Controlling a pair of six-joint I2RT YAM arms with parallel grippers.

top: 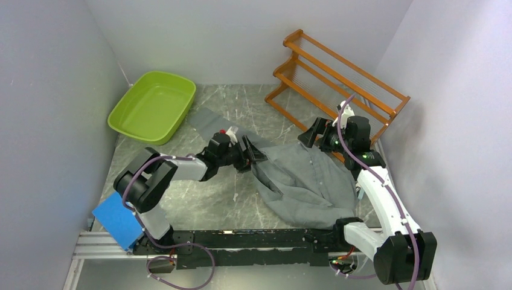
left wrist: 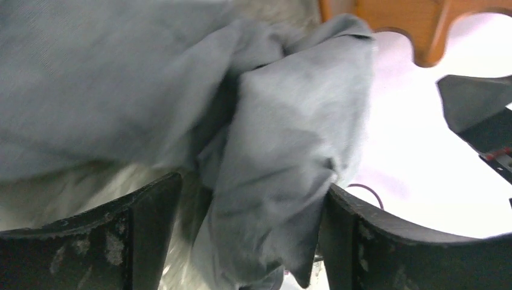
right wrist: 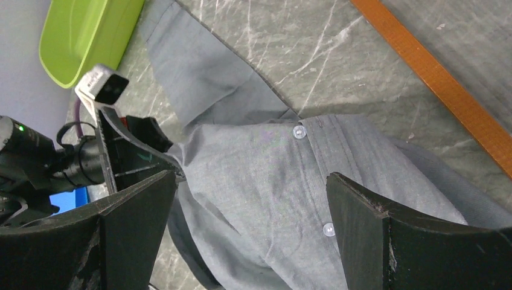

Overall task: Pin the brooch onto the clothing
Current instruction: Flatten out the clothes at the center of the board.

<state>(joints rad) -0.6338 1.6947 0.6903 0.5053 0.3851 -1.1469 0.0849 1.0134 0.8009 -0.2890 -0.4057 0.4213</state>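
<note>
Top camera has the grey shirt lying crumpled on the marbled table, right of centre, with its near hem close to the arms' rail and one sleeve trailing back toward the green tub. Left gripper sits low at the shirt's left edge. On its wrist view the jaws are spread wide, with a bunched fold of cloth loose between them; it brushes the finger on the picture's right and leaves a gap at the other, so released, not pinching. Right gripper hovers over the shirt's far end, just in front of the wooden rack. Its wrist view shows the jaws fully apart above the button strip, two pale buttons in sight, nothing held. Blue block sits by the left arm's base.
</note>
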